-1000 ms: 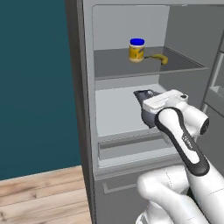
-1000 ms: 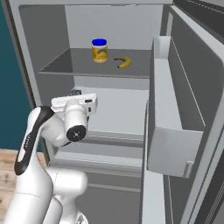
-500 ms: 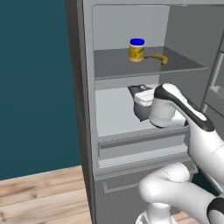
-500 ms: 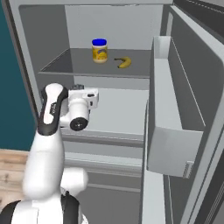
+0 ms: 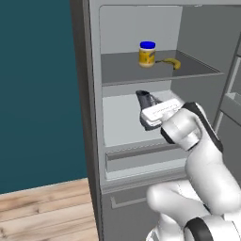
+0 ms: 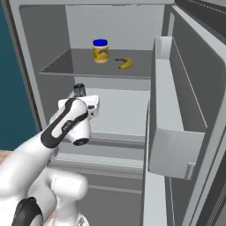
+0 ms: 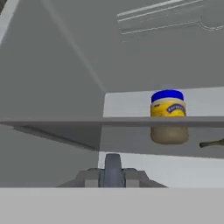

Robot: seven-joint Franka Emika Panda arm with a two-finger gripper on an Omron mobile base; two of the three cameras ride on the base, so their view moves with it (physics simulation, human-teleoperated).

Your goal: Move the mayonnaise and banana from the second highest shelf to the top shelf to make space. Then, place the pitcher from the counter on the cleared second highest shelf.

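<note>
So 1 mayonnaise (image 5: 147, 54) + 1 banana (image 5: 170, 62) on top shelf (image 5: 122, 75); fingers (image 7: 112, 168) closed, holding nothing.

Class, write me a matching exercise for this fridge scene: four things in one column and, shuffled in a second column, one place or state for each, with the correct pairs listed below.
Things
1. squat mayonnaise jar with blue lid
2. small yellow banana
3. robot gripper
4. pale whitish fridge shelf board

Places or states
A. lying on the dark shelf, beside the jar
B. jaws shut, raised in front of the open fridge
C. standing upright on the thin dark grey shelf board
D. the board below the dark shelf, nothing on it

Pairs: 1-C, 2-A, 3-B, 4-D
</note>
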